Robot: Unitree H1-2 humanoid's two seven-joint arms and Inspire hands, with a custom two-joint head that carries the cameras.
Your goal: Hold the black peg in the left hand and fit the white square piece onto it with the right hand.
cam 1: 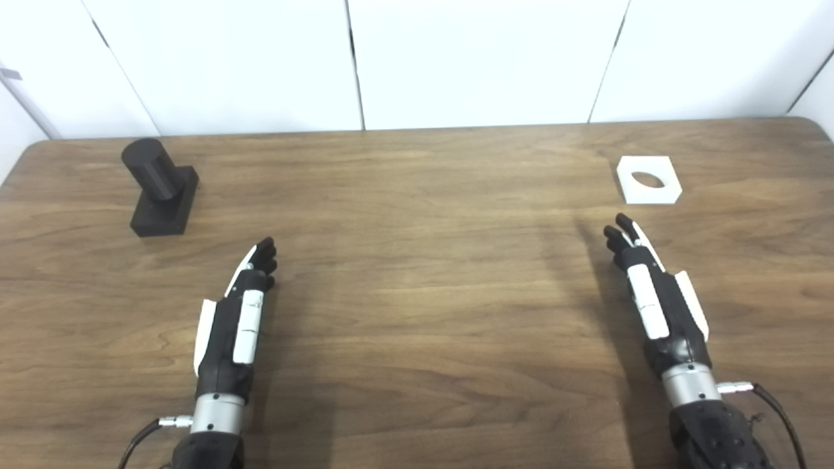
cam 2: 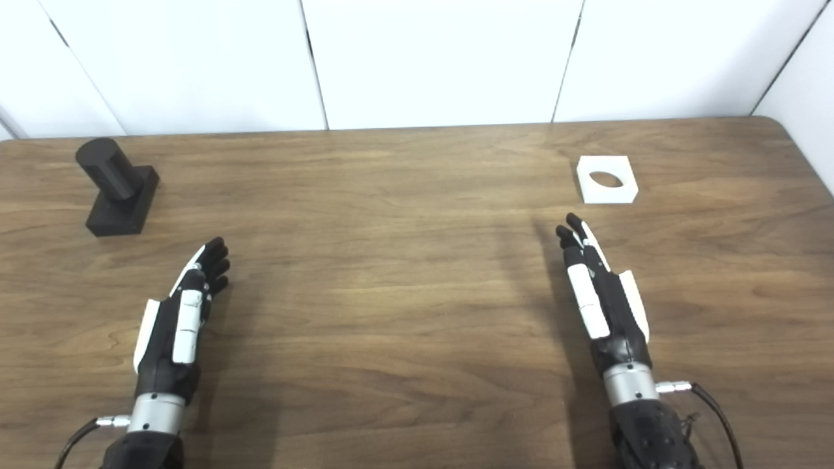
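Black peg [cam 1: 161, 187] upright on own base near tabletop [cam 1: 417, 312] far-left corner; white square piece [cam 1: 649, 180] flat near far-right corner. My left hand [cam 1: 238, 312], right hand [cam 1: 651, 286] empty, fingers extended, each facing its own target.

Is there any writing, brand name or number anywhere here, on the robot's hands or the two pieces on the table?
None can be read.
Black peg: plain, no marks.
White square piece: blank, only its round hole.
Left hand and right hand: plain white panels, no lettering visible.
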